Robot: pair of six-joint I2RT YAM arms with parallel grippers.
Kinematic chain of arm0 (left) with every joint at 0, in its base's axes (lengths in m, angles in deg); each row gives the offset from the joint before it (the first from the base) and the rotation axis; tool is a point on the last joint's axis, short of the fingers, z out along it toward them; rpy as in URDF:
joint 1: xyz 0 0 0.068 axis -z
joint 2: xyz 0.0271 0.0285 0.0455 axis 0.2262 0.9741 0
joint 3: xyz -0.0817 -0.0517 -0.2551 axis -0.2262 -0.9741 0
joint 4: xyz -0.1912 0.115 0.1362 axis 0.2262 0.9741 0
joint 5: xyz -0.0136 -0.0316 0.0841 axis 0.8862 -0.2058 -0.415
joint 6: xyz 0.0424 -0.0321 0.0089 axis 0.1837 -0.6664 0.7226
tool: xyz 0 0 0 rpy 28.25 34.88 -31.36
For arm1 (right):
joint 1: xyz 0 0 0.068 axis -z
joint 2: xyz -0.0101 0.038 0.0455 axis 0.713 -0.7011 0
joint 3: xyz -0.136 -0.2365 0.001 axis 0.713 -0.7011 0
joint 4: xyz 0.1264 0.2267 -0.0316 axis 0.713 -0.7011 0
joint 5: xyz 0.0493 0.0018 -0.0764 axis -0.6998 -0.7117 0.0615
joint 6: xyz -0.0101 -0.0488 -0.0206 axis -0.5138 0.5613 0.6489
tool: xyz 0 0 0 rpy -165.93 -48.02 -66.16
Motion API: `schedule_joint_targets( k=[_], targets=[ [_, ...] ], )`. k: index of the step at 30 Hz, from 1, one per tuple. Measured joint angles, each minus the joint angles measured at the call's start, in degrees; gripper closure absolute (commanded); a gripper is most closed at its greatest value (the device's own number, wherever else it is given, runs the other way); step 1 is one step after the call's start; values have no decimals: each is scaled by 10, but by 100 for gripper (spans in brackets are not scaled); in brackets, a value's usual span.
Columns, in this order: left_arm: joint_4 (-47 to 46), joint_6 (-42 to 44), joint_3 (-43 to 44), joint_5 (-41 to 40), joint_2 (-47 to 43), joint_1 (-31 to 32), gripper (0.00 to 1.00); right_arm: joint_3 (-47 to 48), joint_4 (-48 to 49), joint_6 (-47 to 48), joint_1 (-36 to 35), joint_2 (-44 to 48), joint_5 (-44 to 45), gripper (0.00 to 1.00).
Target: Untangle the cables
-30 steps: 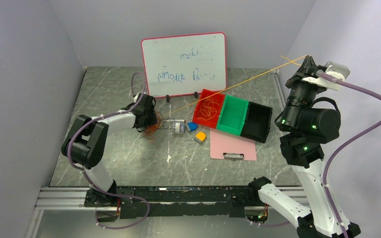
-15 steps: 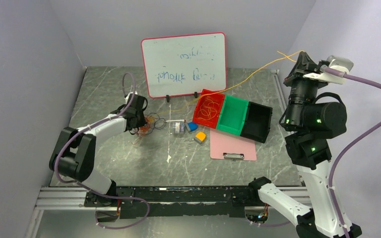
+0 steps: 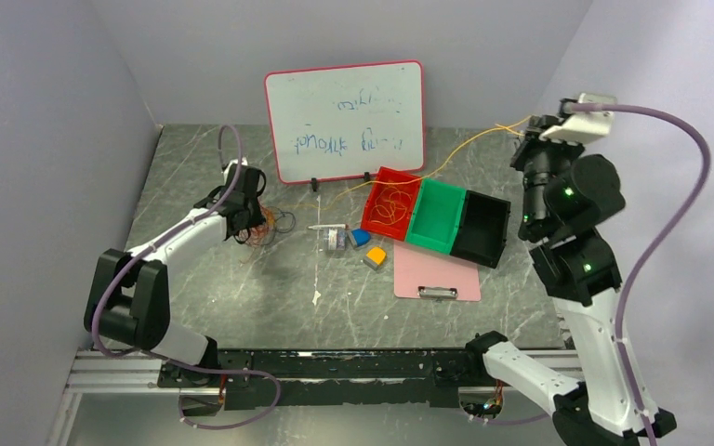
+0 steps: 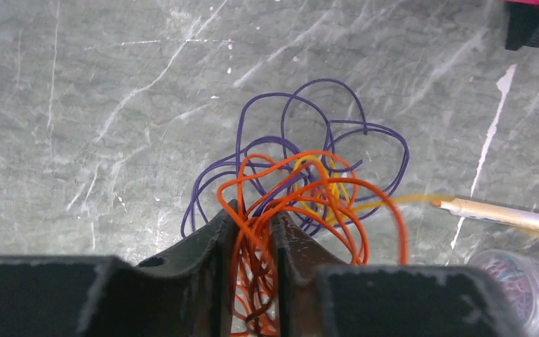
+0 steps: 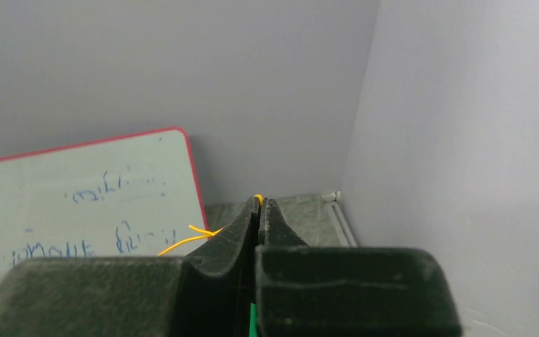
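The cables form a small tangle (image 3: 267, 226) of orange, purple and yellow loops on the table, left of centre. My left gripper (image 3: 247, 226) is at its left side. In the left wrist view the left gripper (image 4: 253, 214) has its jaws nearly together on a bunch of orange cable (image 4: 302, 188), with purple loops (image 4: 309, 137) spread beyond. A yellow cable (image 3: 446, 163) runs slack from the tangle up to my right gripper (image 3: 526, 131), raised at the far right. The right gripper (image 5: 260, 201) is shut on that yellow cable (image 5: 182, 242), whose end peeks out at the fingertips.
A whiteboard (image 3: 344, 121) stands at the back. Red (image 3: 376, 221), green (image 3: 439, 216) and black (image 3: 483, 230) bins sit right of centre, the red one holding wire loops. A pink clipboard (image 3: 437, 271), a small jar (image 3: 337, 238), blue (image 3: 361, 237) and orange (image 3: 376, 255) blocks and a pen (image 4: 498, 214) lie nearby.
The left gripper closed on the orange loops and dragged the tangle left and back. The right arm came down and turned, and the taut yellow cable went slack.
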Motion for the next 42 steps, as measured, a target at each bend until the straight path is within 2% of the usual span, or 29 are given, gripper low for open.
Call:
schedule_joint_targets(
  k=[3,6,12,16,21,25,33,42],
  targets=[
    [4,-2,0,3,11,-7,55,5,5,3,0,21,25,100],
    [4,-12,-1,7,30,-14,47,10,24,14,0,37,59,100],
    [-2,-39,-26,19,71,-19,45,11,78,63,0,51,120,100],
    [-10,-49,-39,22,89,-19,53,12,114,97,0,61,138,100],
    [-32,-54,-40,25,96,-21,77,17,150,126,0,78,145,100],
    [-52,-57,-39,26,103,-21,91,20,175,146,0,86,148,100],
    [-73,-68,-39,30,109,-31,93,20,237,205,0,90,156,100],
    [-87,-87,-27,36,123,-73,93,8,318,264,0,106,188,100]
  ],
)
